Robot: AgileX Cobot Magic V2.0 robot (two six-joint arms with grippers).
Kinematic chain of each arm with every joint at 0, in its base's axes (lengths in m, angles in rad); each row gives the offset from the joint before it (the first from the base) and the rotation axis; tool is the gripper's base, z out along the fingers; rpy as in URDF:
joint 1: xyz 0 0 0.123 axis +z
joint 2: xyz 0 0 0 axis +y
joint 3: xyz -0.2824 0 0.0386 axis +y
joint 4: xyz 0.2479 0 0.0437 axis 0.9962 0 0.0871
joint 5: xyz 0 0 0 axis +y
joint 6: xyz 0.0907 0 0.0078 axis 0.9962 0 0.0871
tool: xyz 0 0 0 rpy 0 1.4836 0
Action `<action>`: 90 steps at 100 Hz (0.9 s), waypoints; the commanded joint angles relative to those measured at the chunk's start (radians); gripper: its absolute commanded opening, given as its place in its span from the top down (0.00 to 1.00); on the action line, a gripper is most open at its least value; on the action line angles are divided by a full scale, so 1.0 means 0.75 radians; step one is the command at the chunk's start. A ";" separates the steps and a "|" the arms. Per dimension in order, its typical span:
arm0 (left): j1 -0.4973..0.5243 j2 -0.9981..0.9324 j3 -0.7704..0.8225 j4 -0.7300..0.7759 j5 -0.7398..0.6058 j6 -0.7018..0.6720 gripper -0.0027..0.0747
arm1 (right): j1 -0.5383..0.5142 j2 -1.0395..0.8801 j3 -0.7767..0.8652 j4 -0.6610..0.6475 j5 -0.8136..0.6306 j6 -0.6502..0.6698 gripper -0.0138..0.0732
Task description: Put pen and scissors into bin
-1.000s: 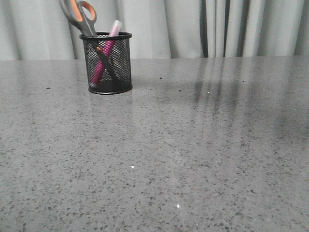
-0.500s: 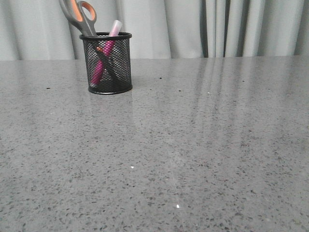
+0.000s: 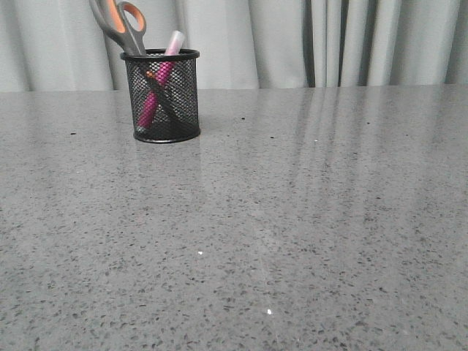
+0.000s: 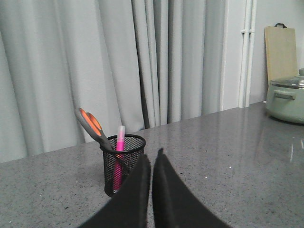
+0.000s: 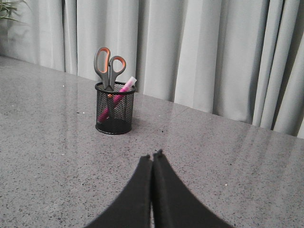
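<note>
Bin (image 3: 164, 95) stands far left on the tabletop (image 3: 292, 219), pen (image 3: 159, 84) and scissors (image 3: 121, 25) leaning inside it. My left claw (image 4: 151, 156) and right claw (image 5: 153, 156) are both clenched, empty, well clear. Looks done; I'd just avoid bumping that cup.

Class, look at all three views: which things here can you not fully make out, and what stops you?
- scissors: front view, loop tops cut off by the frame's top edge.
- pen: left wrist view, lower end blurred behind the bin mesh.
- pot: left wrist view, cut off by the frame edge.
</note>
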 commanded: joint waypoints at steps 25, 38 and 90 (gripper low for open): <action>-0.012 0.016 -0.031 -0.038 -0.082 -0.014 0.99 | -0.003 0.011 -0.031 -0.021 -0.109 -0.004 0.92; -0.012 0.016 -0.031 -0.038 -0.082 -0.014 0.99 | -0.003 0.011 -0.031 -0.021 -0.109 -0.004 0.92; 0.163 -0.077 0.316 0.804 -0.371 -0.600 0.99 | -0.003 0.011 -0.031 -0.021 -0.109 -0.004 0.92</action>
